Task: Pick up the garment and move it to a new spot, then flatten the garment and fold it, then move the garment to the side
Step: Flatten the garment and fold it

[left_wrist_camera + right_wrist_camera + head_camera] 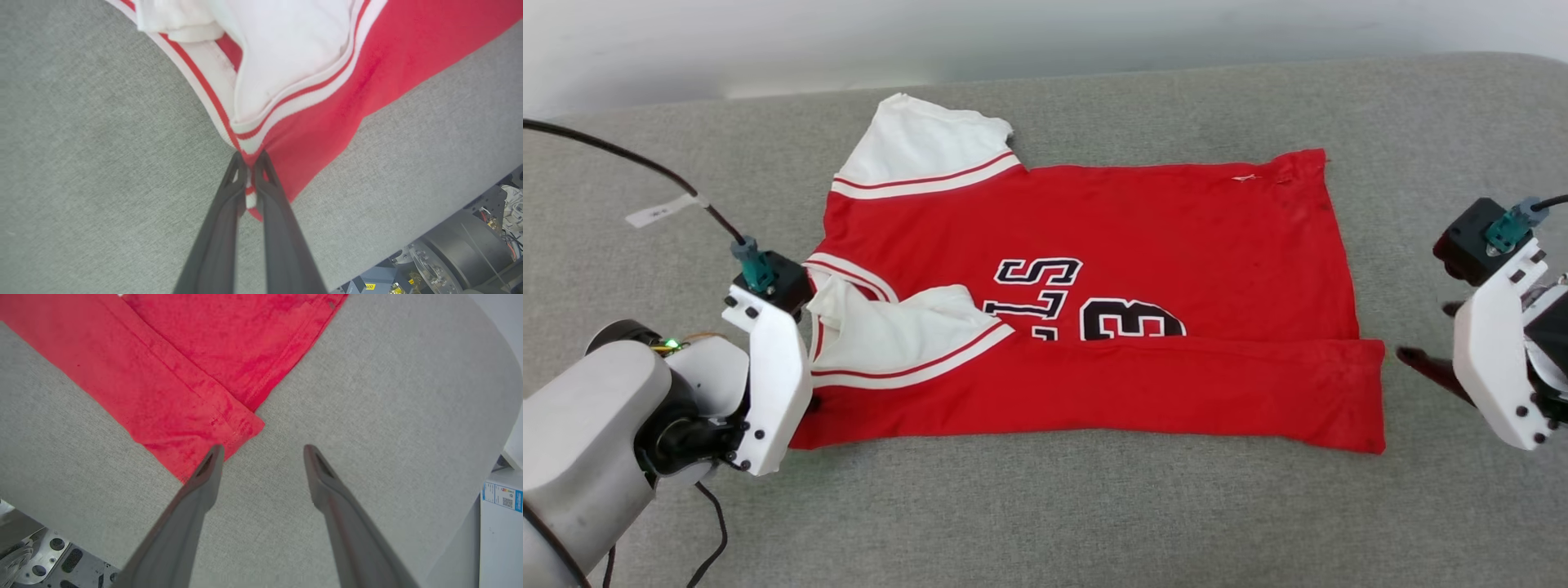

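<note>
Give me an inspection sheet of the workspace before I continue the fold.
Surface: grey fabric surface, flat.
Job's things: garment spread, near edge folded over the print, near sleeve tucked in.
Clutter: nothing seen.
Grippers: left gripper jaws shut on the garment's striped trim; right gripper jaws open beside the hem corner, holding nothing.
Cables: tagged black cable runs to the left wrist, off the garment.
Surroundings: pale wall; white box.

A grey woven cushion surface (1045,523) carries the red garment (1160,220), lying flat at its middle: collar toward 9 o'clock, hem toward 3 o'clock, one white sleeve at 11 o'clock, near edge folded over.
</note>
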